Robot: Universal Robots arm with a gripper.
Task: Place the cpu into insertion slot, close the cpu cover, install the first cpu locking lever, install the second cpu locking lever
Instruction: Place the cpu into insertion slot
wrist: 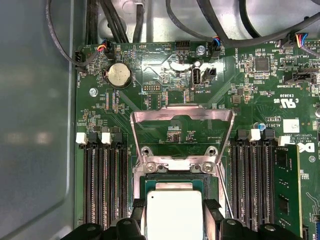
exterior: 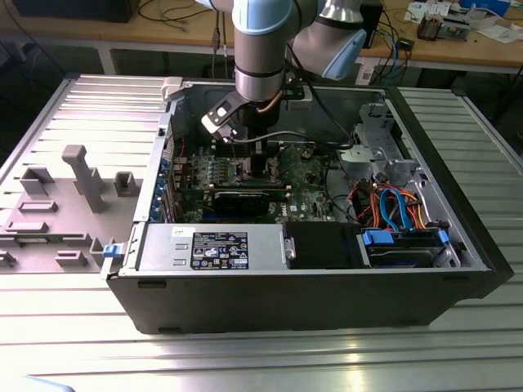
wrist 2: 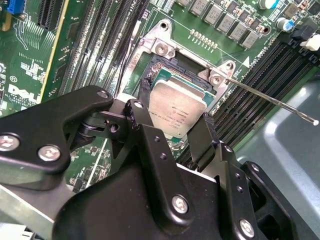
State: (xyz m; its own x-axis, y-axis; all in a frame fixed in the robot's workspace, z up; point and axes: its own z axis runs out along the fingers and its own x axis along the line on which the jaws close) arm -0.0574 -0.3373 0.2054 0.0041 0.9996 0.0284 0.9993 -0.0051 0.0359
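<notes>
Workbenches strewn with cables are seen behind a slatted metal table (exterior: 245,359), on which an open computer case (exterior: 310,302) is laid on its side, with the robot arm (exterior: 261,49) reaching into it from above. Inside, the gripper (wrist 2: 176,105) is seen closed on the cpu (wrist: 173,215), its two black fingers (wrist 2: 200,137) pressed against opposite edges of the square chip, whose silver top is turned up towards the wrist. The chip is held flat and squarely between the fingertips, directly over the insertion slot (wrist 2: 175,62). A strip of the slot's dark centre is left showing beyond one edge of the chip. Whether the chip is fully seated or is held just above the contacts cannot be told. As the chip is square, no long axis is offered; its edges appear lined up with the slot's metal rim. Just beyond the slot, on the side away from the fingers, the cpu cover (wrist: 182,112) is shown swung open on its hinge, its cut-out middle framing bare green circuit board (wrist: 165,85). A thin wire locking lever (wrist 2: 270,102) is seen unlatched, reaching out from a corner of the slot across the memory slots (wrist: 105,185) that are ranged on both sides.
</notes>
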